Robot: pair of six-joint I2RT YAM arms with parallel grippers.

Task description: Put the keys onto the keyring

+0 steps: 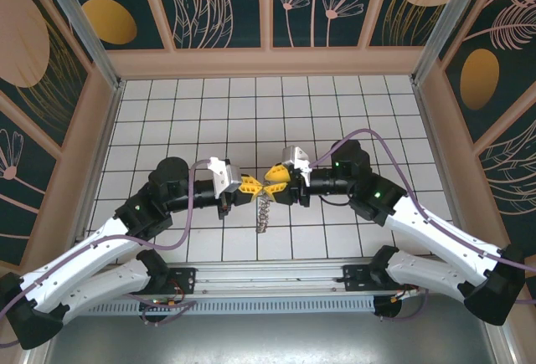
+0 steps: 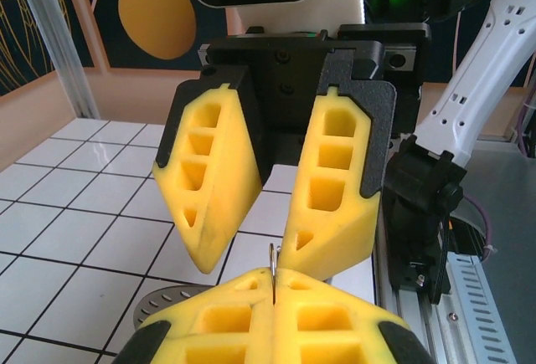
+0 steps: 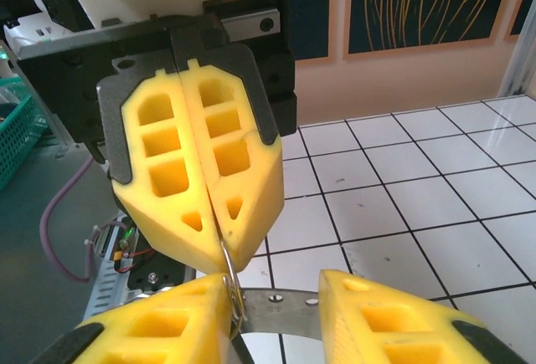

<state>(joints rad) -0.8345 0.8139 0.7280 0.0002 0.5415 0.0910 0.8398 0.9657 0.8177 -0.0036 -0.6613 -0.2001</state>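
Top view: the left tool (image 1: pixel 254 188) and right tool (image 1: pixel 272 185) meet tip to tip above the middle of the tiled counter (image 1: pixel 335 113). A short metal strand (image 1: pixel 264 213), probably the keys, hangs beneath them.

Left wrist view: the left tool (image 2: pixel 273 276) is pressed together on the thin wire of the keyring (image 2: pixel 273 257), which stands upright between its tips. The right tool (image 2: pixel 251 251) faces it with its fingers apart, one tip just beside the wire.

Right wrist view: the left tool (image 3: pixel 219 251) is clamped on the keyring (image 3: pixel 230 284). The wire runs down against the inner face of one finger of the spread right tool (image 3: pixel 276 284). A flat metal piece (image 3: pixel 280 307) lies low between those fingers.

The step looks like threading. The left tool should hold the ring firm and steady. The right tool should grip low on the key and line its hole up with the ring's split end. It should then push along the wire's curve, not across it, or the ring may twist out.
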